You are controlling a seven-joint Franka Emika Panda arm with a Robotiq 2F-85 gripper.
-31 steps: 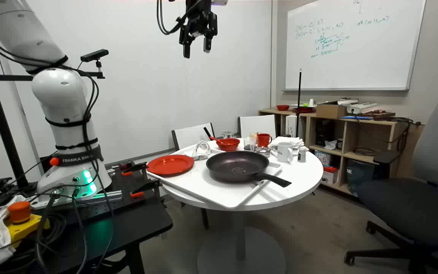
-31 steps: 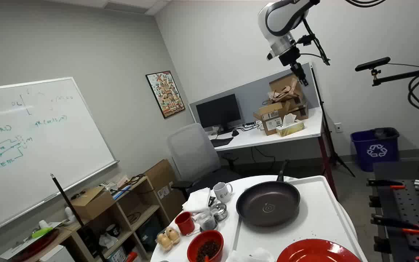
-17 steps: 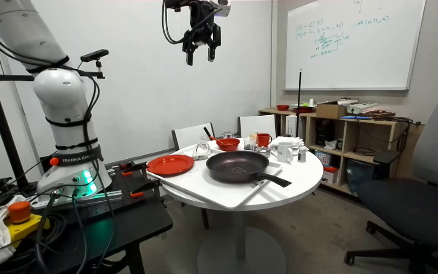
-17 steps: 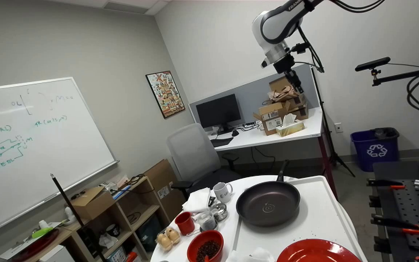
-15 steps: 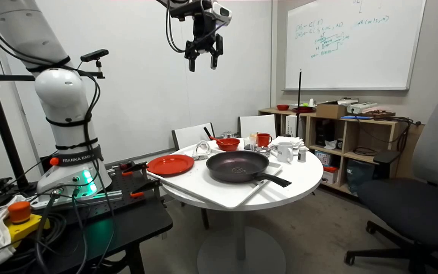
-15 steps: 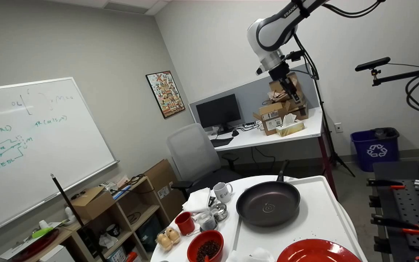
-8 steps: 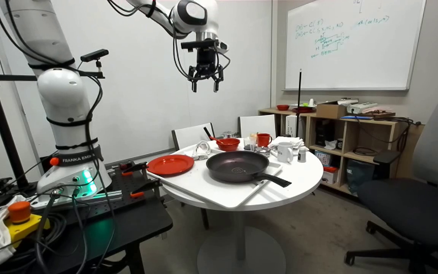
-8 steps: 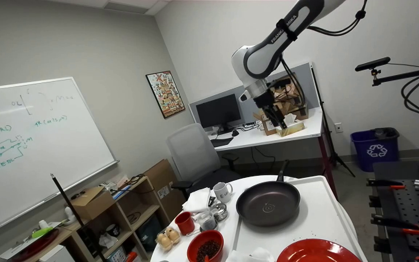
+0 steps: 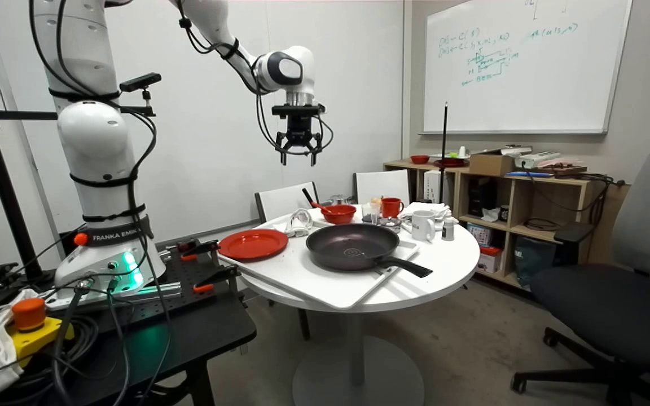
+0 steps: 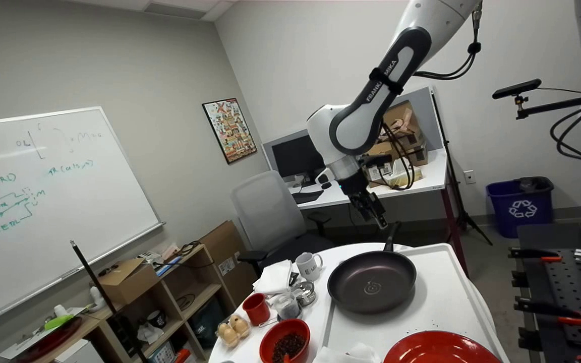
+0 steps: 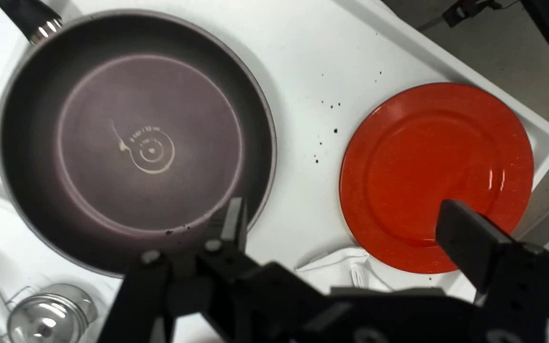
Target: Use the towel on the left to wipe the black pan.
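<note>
In the wrist view, the black pan [image 11: 150, 109] sits at nine o'clock; the fingers [image 11: 231, 224] stand wide apart, empty; the white towel [image 11: 336, 270] lies at five o'clock. Fetching it seems the step: next, descend over it, then pinch.

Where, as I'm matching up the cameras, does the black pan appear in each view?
In an exterior view: the black pan lies just right of centre, below mid-height.
In an exterior view: the pan lies right of centre, in the lower half.
In the wrist view: the pan fills much of the left half.
Shared landmark: the red plate, near it in all three.
</note>
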